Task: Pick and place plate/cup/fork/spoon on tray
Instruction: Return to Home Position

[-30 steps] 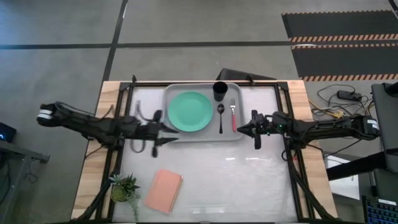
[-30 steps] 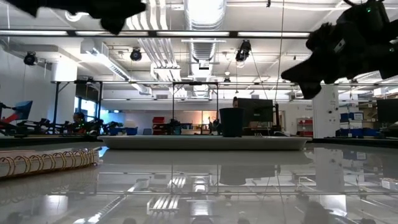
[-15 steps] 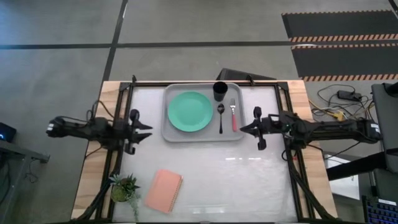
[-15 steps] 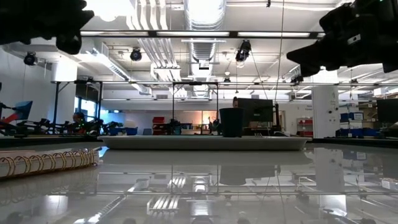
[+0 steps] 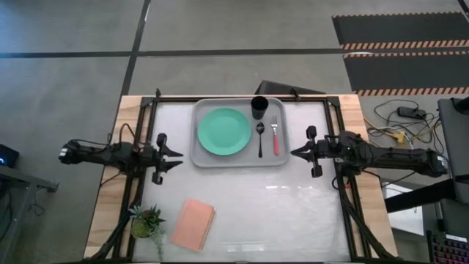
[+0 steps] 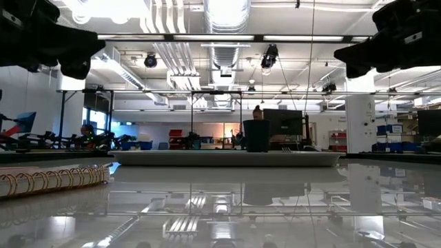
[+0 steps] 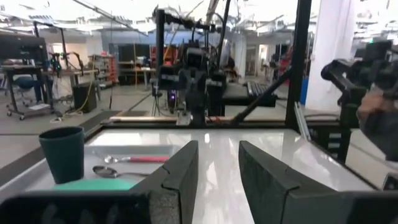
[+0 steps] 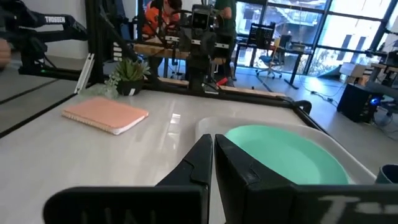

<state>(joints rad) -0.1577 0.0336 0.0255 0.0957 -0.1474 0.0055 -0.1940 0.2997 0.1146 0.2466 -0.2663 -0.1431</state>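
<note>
The light-grey tray (image 5: 280, 159) lies at the table's far middle. On it are the mint-green plate (image 5: 223, 131), the dark cup (image 5: 259, 107) standing upright, the black spoon (image 5: 260, 139) and the red-handled fork (image 5: 275, 139), side by side to the right of the plate. My left gripper (image 5: 178, 155) hovers left of the tray, open and empty, pointing at it. My right gripper (image 5: 294, 152) hovers right of the tray, shut and empty. In the low view both arms hang high above the table, and the cup (image 6: 256, 135) stands on the tray (image 6: 224, 158).
A salmon-pink pad (image 5: 193, 224) and a small potted plant (image 5: 146, 220) sit at the near left. Black frame rails (image 5: 143, 132) run along the table's left and right sides. Bare white tabletop (image 5: 278, 213) lies near of the tray. People show in the room beyond.
My left gripper has drawn back from the tray's left rim toward the table's left edge. My right gripper has drawn back a little toward the table's right edge. The things on the tray have stayed where they were.
</note>
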